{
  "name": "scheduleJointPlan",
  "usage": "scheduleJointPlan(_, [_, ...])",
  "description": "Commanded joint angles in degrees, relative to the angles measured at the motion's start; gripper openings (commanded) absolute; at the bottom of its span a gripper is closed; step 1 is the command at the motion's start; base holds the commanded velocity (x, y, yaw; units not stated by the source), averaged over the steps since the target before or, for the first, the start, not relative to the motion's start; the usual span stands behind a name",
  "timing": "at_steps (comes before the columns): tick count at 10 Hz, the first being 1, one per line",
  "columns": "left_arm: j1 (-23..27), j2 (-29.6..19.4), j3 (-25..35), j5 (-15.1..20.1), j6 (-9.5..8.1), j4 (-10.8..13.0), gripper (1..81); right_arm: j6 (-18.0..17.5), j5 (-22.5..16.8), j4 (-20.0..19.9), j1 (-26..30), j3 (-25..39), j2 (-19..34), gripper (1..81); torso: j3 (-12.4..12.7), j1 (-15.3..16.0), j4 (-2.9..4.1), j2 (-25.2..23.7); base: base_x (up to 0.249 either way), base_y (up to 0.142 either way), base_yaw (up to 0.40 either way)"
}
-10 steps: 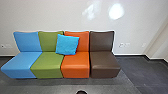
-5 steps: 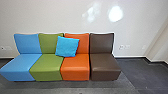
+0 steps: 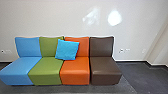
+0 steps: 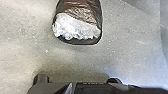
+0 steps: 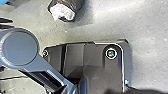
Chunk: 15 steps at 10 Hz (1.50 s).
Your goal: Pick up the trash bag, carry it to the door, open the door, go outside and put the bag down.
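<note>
Left fingers and right fingers: cannot tell whether open or closed. Nearest, robot base (image 5: pixel 95 65). Just ahead of it, trash bag (image 4: pixel 80 12) on the grey floor (image 4: pixel 25 32), apart from the base; dark sides, crumpled white plastic at one end. Judged free of both sets of fingers, out in front of them. Farther out from the fingers, past the bag: row of seats (image 3: pixel 101 67), blue, green, orange, brown; blue cushion (image 3: pixel 67 50) leaning on green and orange backs. Farthest, pale wall (image 3: pixel 50 20).

Progress, judged: pick-up not yet done; carry, door, exit and set-down remain.
</note>
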<state>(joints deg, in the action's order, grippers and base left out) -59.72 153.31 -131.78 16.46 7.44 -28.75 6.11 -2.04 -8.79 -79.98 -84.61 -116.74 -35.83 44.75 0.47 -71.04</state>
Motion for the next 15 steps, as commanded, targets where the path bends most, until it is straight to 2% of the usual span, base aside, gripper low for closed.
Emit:
scheduleJointPlan(1, [6.1, 1.4, -4.4, 6.0, -0.05, -1.8, 81.1, -0.1, -3.9, -1.2, 3.2, 2.6, 4.4, 81.1, 0.0, 3.6, 0.00, -5.6, 0.000, 0.000, 0.000])
scheduleJointPlan(3, [7.3, 1.7, -4.8, 8.6, -0.05, -3.2, 81.1, 0.0, -3.9, -1.4, 3.5, 3.1, 4.6, 81.1, 0.0, 6.2, 0.00, -9.7, 0.000, 0.000, 0.000])
scheduleJointPlan(4, [7.9, 1.9, -4.8, 9.9, 0.03, -3.4, 81.1, 0.0, -3.9, -1.3, 3.5, 3.5, 4.8, 81.1, -4.3, 7.5, 0.00, -11.8, 0.000, 0.000, 0.000])
scheduleJointPlan(7, [8.7, 2.1, -4.7, 9.9, -0.05, -5.2, 81.1, 0.0, -3.9, -1.5, 3.6, 3.8, 5.3, 81.1, -7.2, 10.5, 0.00, -16.6, 0.000, 0.000, 0.000])
scheduleJointPlan(9, [9.0, 2.2, -4.8, 9.9, -0.05, -5.5, 81.1, 0.0, -3.9, -1.8, 4.2, 4.0, 6.2, 81.1, -10.9, 12.9, 0.00, -20.5, 0.000, 0.000, 0.000])
scheduleJointPlan(11, [9.5, 2.4, -5.1, 9.9, -0.05, -6.4, 81.1, 0.0, -5.6, -2.7, 5.8, 5.5, 8.4, 81.1, -14.7, 15.5, 0.00, -24.6, 0.000, 0.000, 0.000])
scheduleJointPlan(14, [11.2, 3.0, -5.1, 9.9, -0.23, -9.3, 81.1, 0.0, -5.6, -3.0, 7.9, 9.3, 11.9, 81.1, -20.6, 19.5, 0.00, -30.8, 0.000, 0.000, 0.000])
scheduleJointPlan(15, [11.7, 3.1, -5.1, 10.0, -0.23, -9.8, 81.1, 0.0, -6.0, -3.0, 8.4, 9.7, 12.6, 81.1, -17.2, 20.8, 0.00, -32.8, 0.000, 0.000, 0.000])
